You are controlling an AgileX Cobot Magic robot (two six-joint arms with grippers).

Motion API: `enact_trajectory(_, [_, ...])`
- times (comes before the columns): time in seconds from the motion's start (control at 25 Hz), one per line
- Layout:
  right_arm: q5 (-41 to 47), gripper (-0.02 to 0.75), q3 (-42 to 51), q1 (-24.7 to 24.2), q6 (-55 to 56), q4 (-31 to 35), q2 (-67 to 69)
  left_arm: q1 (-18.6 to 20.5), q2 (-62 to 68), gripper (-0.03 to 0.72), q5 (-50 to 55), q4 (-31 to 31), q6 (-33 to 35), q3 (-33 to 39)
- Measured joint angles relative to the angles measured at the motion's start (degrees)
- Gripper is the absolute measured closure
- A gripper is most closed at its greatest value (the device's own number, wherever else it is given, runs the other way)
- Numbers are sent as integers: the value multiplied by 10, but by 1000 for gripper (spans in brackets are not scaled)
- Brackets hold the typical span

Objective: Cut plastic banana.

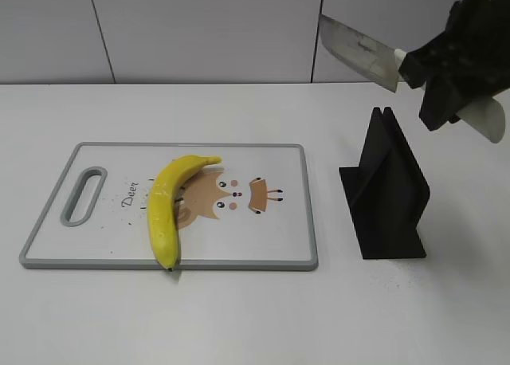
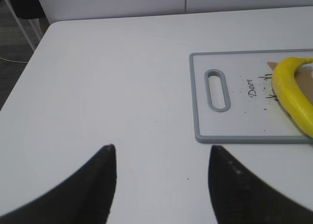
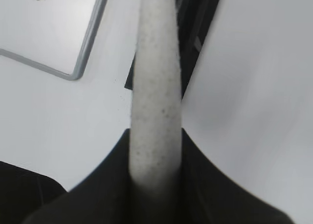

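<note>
The plastic banana (image 1: pixel 166 207) is glossy yellow and lies whole on the white cutting board (image 1: pixel 96 237), its lower tip at the board's front edge. It also shows in the left wrist view (image 2: pixel 292 93). My right gripper (image 1: pixel 434 82) is shut on the pale handle (image 3: pixel 156 97) of a knife and holds it high above the black knife stand (image 1: pixel 390 194). The blade (image 1: pixel 358 50) points left. My left gripper (image 2: pixel 161 158) is open and empty over bare table, left of the board (image 2: pixel 234 126).
The board has a grey rim, a handle slot (image 1: pixel 84 195) at its left end and a deer drawing (image 1: pixel 231 198). A white wall stands behind the white table (image 1: pixel 255 317).
</note>
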Motion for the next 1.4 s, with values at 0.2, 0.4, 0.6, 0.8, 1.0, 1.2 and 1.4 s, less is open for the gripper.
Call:
enact_trajectory(0.2, [-34,555,-10,0,-157,29,1,0,0,168,0,0,0,0])
enact_trajectory(0.4, [-45,555,-10,0,-394,120,14,0,0,181,0,0,0,0])
enact_trajectory(0.6, [-63,555,-10,0,-569,201,43,0,0,180,0,-21,29,0])
enact_trajectory(0.8, [-69,555,-11,0,-631,204,73,0,31,180,-17,-89,127,-12])
enact_trajectory(1.0, [-76,555,-25,4,-646,190,98,0,142,180,-89,-109,207,-20])
enact_trajectory(1.2, [-61,555,-64,21,-659,182,126,-9,297,180,-122,-162,338,-50])
enact_trajectory(1.4, [-49,555,-116,38,-663,174,176,-41,434,182,-129,-182,433,-126])
